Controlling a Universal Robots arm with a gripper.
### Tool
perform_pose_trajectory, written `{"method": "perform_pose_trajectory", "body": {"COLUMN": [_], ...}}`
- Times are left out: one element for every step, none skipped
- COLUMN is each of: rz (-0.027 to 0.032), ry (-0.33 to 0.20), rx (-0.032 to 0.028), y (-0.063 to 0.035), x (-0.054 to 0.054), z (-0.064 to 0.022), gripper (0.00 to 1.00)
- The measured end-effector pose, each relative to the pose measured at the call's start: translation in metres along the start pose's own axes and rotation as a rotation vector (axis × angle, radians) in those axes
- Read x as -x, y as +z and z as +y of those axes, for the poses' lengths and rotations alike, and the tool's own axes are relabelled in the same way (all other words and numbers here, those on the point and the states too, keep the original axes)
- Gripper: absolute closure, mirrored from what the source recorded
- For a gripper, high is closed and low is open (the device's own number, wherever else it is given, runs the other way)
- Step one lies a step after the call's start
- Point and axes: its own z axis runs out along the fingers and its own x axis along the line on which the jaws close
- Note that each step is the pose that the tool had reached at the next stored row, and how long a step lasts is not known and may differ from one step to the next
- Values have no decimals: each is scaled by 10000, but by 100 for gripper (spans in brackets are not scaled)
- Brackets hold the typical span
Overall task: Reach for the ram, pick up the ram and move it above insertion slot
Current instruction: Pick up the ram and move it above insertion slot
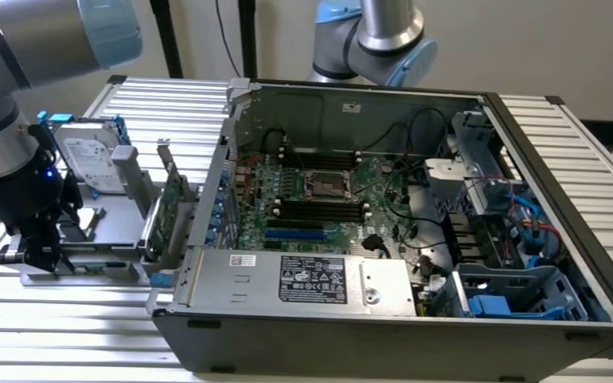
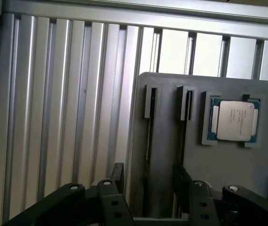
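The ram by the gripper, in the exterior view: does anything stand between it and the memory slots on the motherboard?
Yes. The upright expansion card and the case's side wall stand between the ram, low in its holder at the gripper, and the memory slots. Over them the way looks open.

Thin ram (image 2: 147, 141), on edge, slotted in grey holder (image 2: 166, 146)

The wrist view shows the fingers (image 2: 118, 176) and the linkage (image 2: 63, 202) behind them.
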Motion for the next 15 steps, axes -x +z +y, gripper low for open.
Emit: {"method": "perform_pose_trajectory", "body": {"rz": [-1, -1, -1, -1, -1, -1, -1, 0, -1, -1, 0, -1, -1, -1, -1], "ry": [7, 11, 15, 18, 21, 22, 23, 23, 23, 23, 23, 23, 23, 23, 24], "rx": [-1, 0, 0, -1, -1, -1, 0, 0, -1, -1, 0, -1, -1, -1, -1], "y": [19, 36, 55, 72, 91, 109, 127, 145, 163, 181, 199, 215, 227, 235, 242], "x": [0, 0, -1, -1, -1, -1, -1, -1, -1, -1, -2, -2, -2, -2, -2], "z": [-1, -2, -2, -3, -3, -4, -4, -5, -6, -6, -6, -7, -7, -8, -8], "gripper": [46, 46, 46, 46, 46, 46, 46, 46, 46, 46, 46, 46, 46, 46, 46]}}
